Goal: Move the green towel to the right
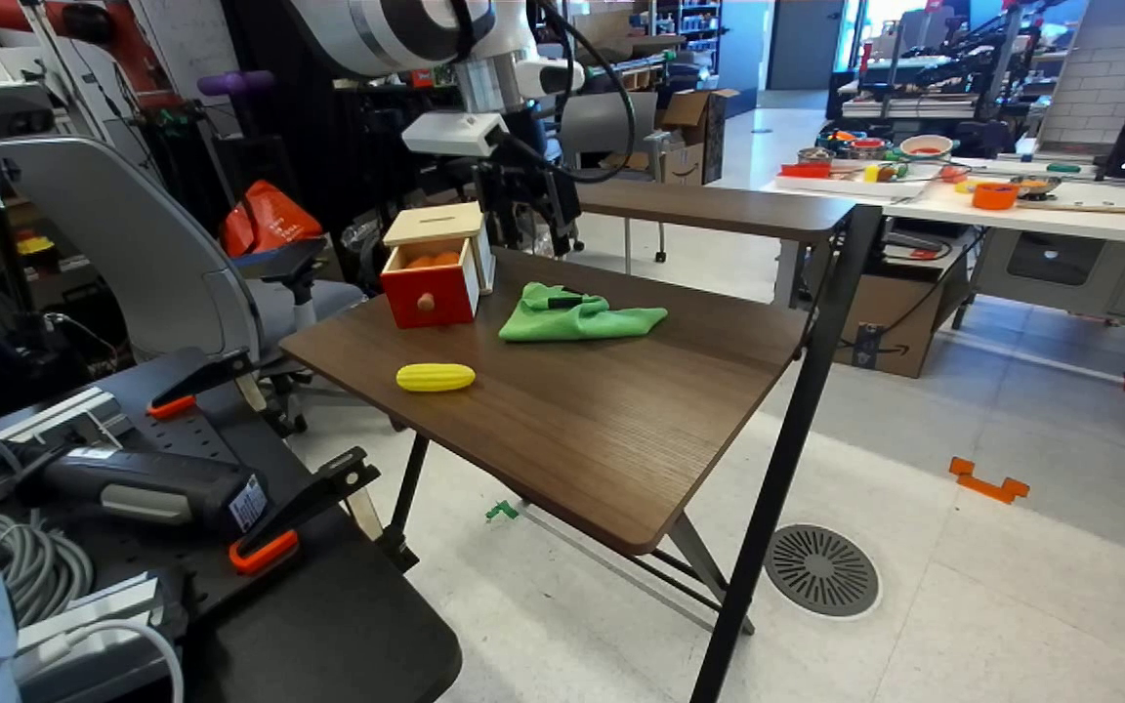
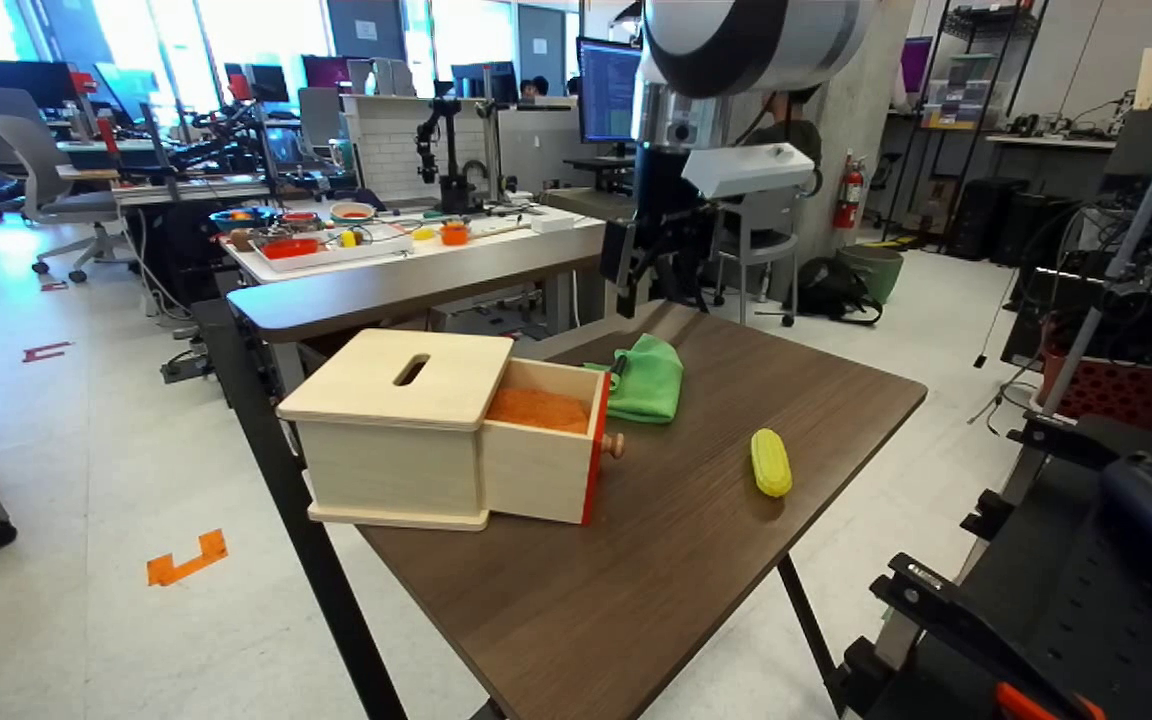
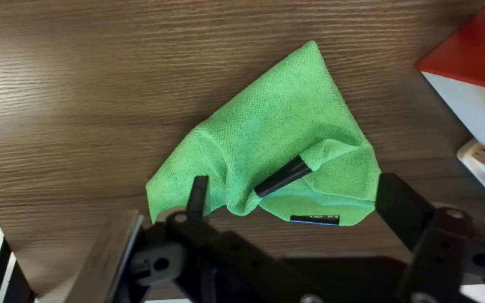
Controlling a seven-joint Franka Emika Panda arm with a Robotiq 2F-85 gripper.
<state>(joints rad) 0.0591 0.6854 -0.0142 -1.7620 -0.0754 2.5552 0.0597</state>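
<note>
Currently, the gripper [image 3: 295,181] hangs spread wide above the table [image 1: 621,430], apart from the towel [image 3: 284,109], which lies crumpled lower down. On this towel rests a black stick [image 3: 282,176], one end under a fold. Near it stands the box [image 2: 386,470]; its pulled-out drawer [image 2: 536,475] contains something orange [image 2: 536,408], not clear what. The yellow piece [image 1: 436,377] lies farther, near the table's edge.
</note>
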